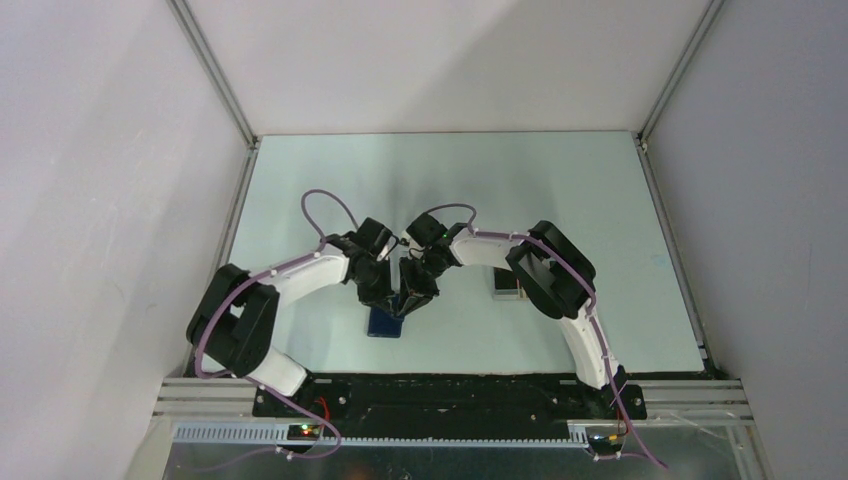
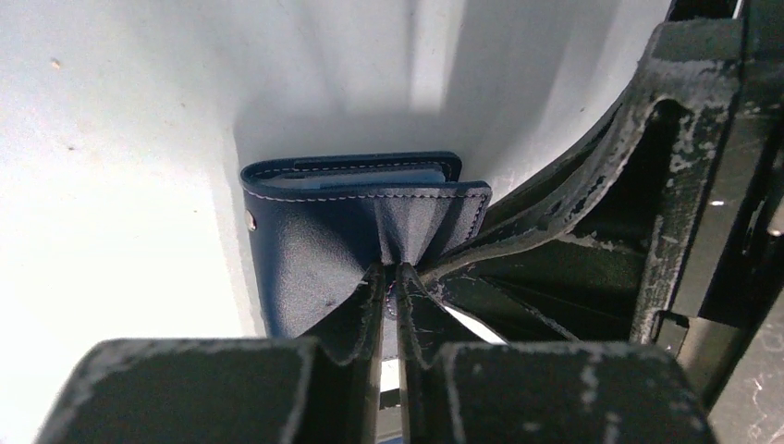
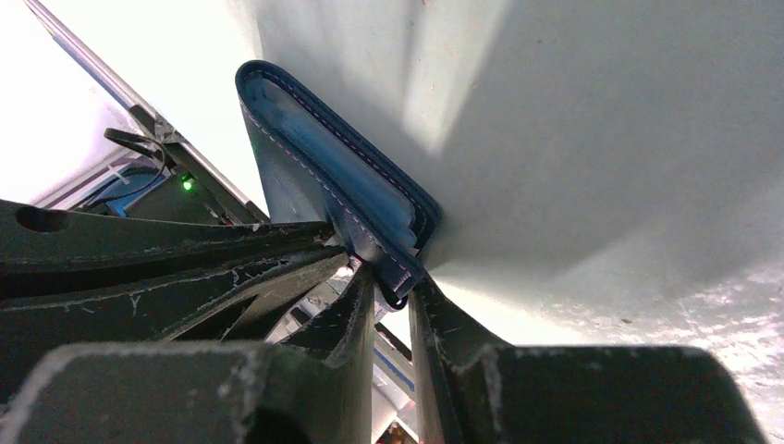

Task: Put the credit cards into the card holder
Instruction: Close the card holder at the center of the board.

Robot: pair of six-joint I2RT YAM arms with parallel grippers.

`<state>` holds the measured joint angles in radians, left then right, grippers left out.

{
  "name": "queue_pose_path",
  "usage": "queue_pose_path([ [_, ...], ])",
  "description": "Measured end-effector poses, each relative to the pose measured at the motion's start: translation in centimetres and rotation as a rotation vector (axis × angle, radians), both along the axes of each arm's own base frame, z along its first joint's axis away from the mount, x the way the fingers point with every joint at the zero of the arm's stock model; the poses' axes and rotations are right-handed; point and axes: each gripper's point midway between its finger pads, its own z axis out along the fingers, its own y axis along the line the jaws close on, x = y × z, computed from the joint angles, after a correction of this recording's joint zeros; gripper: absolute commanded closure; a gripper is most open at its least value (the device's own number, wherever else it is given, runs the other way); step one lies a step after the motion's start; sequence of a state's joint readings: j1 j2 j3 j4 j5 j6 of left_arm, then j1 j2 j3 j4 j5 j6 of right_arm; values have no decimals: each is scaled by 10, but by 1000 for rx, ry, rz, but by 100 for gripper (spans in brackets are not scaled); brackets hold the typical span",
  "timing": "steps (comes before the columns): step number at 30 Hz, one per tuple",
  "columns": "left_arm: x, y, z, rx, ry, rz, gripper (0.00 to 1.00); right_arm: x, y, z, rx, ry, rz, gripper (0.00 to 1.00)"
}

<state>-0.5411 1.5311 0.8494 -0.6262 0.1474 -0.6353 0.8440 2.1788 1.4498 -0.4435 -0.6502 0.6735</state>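
Observation:
The card holder, a dark navy folding wallet, lies near the table's front edge between the two arms. My left gripper is shut on the upper flap of the card holder, and the flap puckers where the tips pinch it. My right gripper is shut on a corner of the card holder, whose pale blue inner pockets show along the open edge. From above, the left gripper and the right gripper meet tip to tip over the wallet. The credit cards are out of view.
A small case with a dark base sits half hidden behind my right arm's elbow. White enclosure walls with metal frame rails close in the table on the left, right and back. The black base rail runs along the front.

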Motion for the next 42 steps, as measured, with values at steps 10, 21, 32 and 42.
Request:
queue_pose_path([
  [10,3,1,28,-37,-112,49,82,-2,2,0,13,19,4,80],
  [21,-3,-4,26,-59,-89,52,100,-2,2,0,17,23,5,80],
  [32,-14,-8,8,-30,-20,23,100,-2,2,-1,18,26,6,80],
  [42,-15,-6,6,-7,-17,40,100,-3,3,-1,25,31,9,80],
])
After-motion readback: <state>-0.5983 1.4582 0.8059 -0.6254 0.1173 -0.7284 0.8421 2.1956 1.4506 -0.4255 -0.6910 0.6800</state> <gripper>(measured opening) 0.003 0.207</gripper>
